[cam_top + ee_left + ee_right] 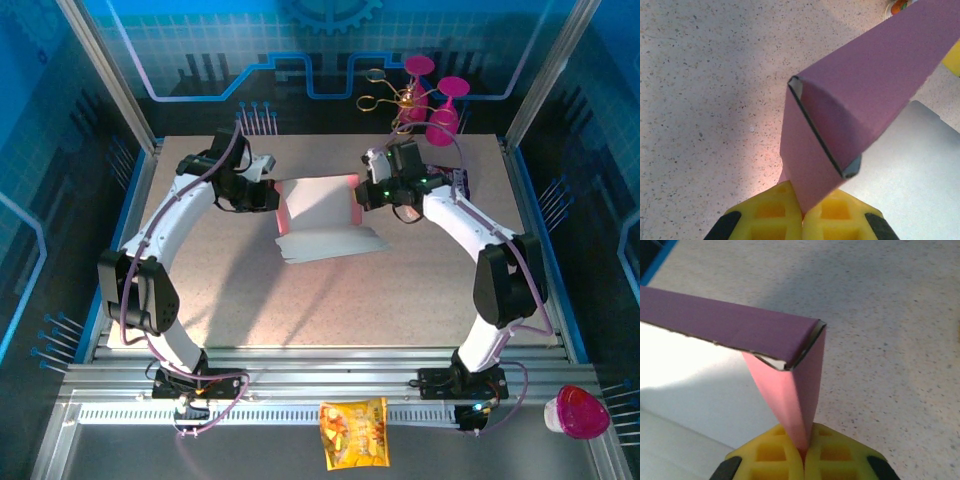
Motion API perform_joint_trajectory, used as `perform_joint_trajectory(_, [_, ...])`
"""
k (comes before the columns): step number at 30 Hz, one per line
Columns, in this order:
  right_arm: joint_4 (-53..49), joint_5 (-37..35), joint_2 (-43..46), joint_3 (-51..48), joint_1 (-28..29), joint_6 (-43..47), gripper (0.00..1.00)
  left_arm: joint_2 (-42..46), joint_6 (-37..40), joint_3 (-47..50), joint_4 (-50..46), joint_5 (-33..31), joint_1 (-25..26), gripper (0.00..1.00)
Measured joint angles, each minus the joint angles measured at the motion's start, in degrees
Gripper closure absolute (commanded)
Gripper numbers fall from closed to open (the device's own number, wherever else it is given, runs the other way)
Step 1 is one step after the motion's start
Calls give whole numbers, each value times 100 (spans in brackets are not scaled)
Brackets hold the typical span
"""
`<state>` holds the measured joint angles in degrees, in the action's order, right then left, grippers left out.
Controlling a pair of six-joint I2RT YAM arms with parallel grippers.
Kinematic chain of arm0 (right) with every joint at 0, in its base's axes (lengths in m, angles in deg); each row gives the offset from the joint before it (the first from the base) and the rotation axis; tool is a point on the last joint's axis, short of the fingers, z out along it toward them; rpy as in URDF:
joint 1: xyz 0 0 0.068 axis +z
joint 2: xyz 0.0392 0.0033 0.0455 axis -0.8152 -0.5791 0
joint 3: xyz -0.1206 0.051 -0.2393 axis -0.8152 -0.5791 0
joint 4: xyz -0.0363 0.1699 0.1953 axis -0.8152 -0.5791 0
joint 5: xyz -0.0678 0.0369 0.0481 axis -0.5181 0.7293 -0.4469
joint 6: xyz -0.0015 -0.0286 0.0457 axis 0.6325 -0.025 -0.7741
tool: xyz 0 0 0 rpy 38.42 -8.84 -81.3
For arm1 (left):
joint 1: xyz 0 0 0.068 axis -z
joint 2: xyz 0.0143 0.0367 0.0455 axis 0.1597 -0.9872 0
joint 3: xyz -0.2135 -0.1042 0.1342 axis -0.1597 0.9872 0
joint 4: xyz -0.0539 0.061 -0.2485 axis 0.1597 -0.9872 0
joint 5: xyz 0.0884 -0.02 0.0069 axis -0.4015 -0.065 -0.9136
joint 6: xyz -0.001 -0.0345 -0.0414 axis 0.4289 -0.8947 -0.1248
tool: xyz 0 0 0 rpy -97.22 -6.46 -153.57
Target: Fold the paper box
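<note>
The paper box (318, 205) is a pink cardboard sheet with a pale inside, half raised in the middle of the table between both arms. Its left wall (840, 120) stands up, and my left gripper (802, 212) is shut on that wall's upper corner. Its right wall (795, 390) is folded up as well, with my right gripper (804, 452) shut on the corner flap. From above, the left gripper (268, 197) and right gripper (366, 193) pinch opposite ends of the box. A pale flat panel (330, 243) lies toward the front.
Two magenta goblets (432, 100) and a gold wire object (385, 92) stand at the back right. A dark packet (455, 177) lies behind the right arm. A yellow snack bag (353, 432) and a pink-lidded cup (578, 412) sit off the table in front.
</note>
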<state>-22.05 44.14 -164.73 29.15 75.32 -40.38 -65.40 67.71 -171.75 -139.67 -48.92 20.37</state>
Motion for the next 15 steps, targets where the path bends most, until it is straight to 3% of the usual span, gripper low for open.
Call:
perform_joint_trajectory(6, [-275, -1558, 24, 184, 584, -216, 100, 0, -17, 37, -37, -70, 2, 100])
perform_joint_trajectory(15, [-310, -1624, 46, 184, 649, -337, 99, 7, -70, 140, 26, -90, 2, 100])
